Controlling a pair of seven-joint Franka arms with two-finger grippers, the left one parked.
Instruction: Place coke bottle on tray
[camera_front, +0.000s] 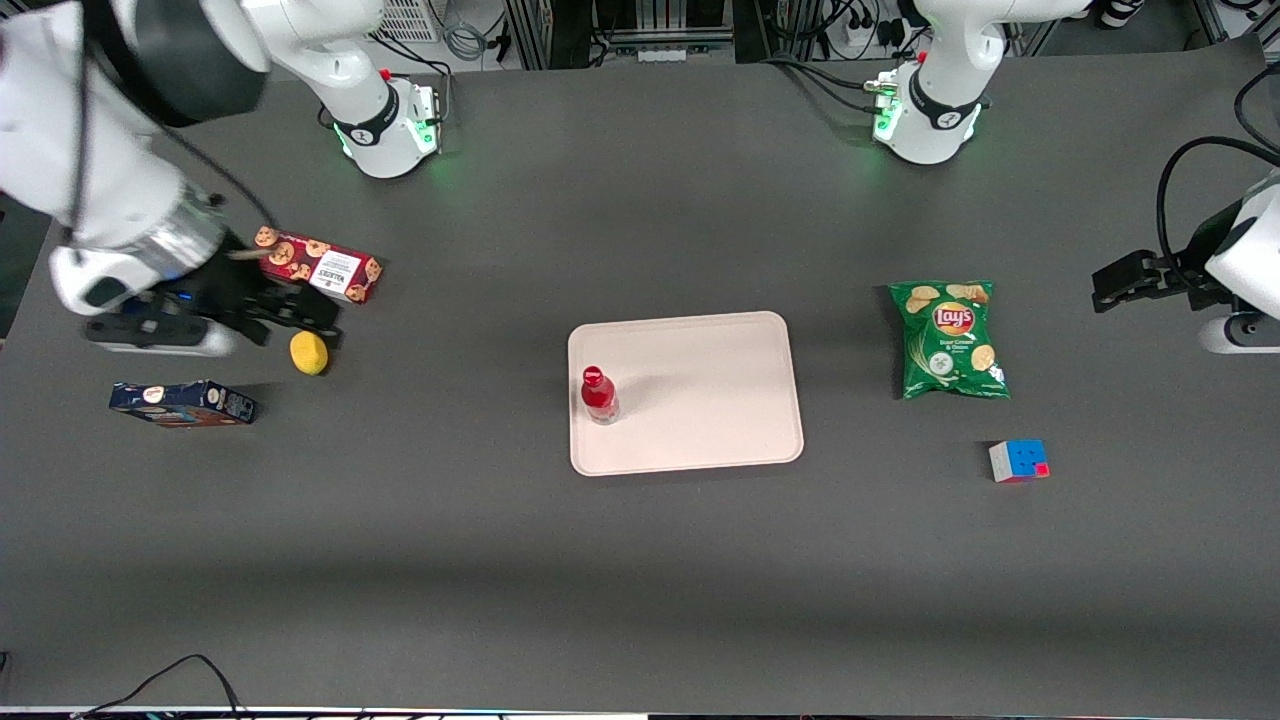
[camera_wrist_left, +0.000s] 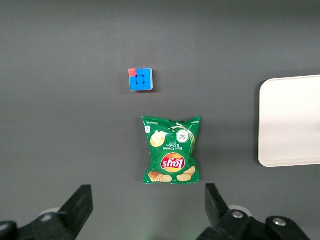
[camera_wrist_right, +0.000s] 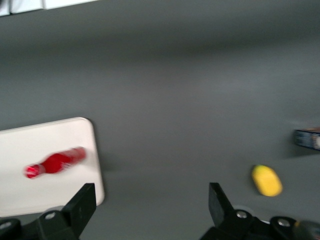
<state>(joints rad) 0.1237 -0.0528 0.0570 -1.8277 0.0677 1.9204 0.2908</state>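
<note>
Pincer (camera_front: 300, 315): left of the front frame, above the surface (camera_front: 640, 560), just beside the lemon and the red cookie box. Fingers (camera_wrist_right: 82, 205) spread wide in the right wrist view, nothing between them.

Lemon (camera_front: 309, 352): yellow, on the surface just below the pincer in the front frame; also seen at (camera_wrist_right: 266, 180).

Red cookie box (camera_front: 320, 266): lying flat, just above the pincer in the front frame.

Dark blue box (camera_front: 183, 402): lower left of the pincer, on the surface.

Coke bottle (camera_front: 598, 393): upright on the tray, close to the tray's left edge in the front frame; well apart from the pincer, toward frame centre. Free of any grip. Also at (camera_wrist_right: 55, 162).

Tray (camera_front: 710, 400): pale pinkish, centre of the front frame, flat on the surface.

Lay's chip bag (camera_front: 948, 340): green, right of the tray.

Puzzle cube (camera_front: 1018, 461): lower right of the chip bag.
</note>
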